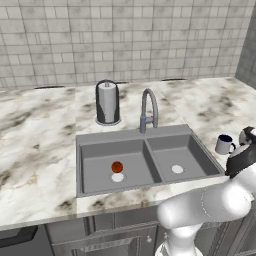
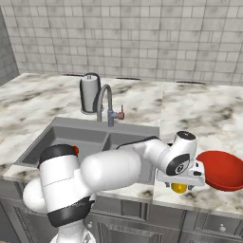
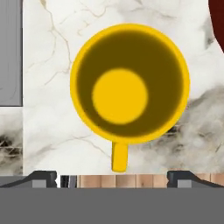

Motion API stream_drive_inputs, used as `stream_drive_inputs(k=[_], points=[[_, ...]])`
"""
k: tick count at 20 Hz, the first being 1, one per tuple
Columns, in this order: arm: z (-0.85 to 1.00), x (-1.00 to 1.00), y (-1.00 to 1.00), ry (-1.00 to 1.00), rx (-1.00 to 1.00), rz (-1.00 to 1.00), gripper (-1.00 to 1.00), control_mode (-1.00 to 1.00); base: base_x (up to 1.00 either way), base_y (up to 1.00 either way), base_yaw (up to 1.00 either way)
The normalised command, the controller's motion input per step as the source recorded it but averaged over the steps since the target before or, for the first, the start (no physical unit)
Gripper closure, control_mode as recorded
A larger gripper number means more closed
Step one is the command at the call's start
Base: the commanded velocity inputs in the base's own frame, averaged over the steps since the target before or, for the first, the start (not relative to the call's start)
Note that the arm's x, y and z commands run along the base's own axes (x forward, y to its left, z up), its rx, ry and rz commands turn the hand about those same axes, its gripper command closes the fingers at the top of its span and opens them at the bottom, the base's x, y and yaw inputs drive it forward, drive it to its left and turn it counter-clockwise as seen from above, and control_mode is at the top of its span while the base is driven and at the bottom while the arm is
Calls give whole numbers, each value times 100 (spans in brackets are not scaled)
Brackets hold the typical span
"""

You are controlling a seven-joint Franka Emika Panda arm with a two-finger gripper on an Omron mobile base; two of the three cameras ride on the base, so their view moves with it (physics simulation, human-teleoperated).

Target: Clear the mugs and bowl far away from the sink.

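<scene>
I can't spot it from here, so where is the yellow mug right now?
The yellow mug stands upright on the marble counter, right of the sink, directly under the open gripper, with the red bowl beside it.

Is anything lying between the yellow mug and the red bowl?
No: in the hand view, bare marble counter separates the yellow mug from the red bowl.

Arm (image 2: 118, 166) low, jaws apparently wide apart
</scene>
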Motion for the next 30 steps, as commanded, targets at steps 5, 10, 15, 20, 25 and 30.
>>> stream_drive_inputs(k=[5,10,15,20,25,30], points=[[-21,16,-5,0,0,0,-100,-100,0,0,0],[-18,13,-9,0,1,0,-100,-100,0,0,0],[-7,8,-9,0,1,0,-100,-100,0,0,0],[0,0,0,0,0,0,100,-100,0,0,0],[0,0,0,0,0,0,100,-100,0,0,0],[0,0,0,0,0,0,100,-100,0,0,0]])
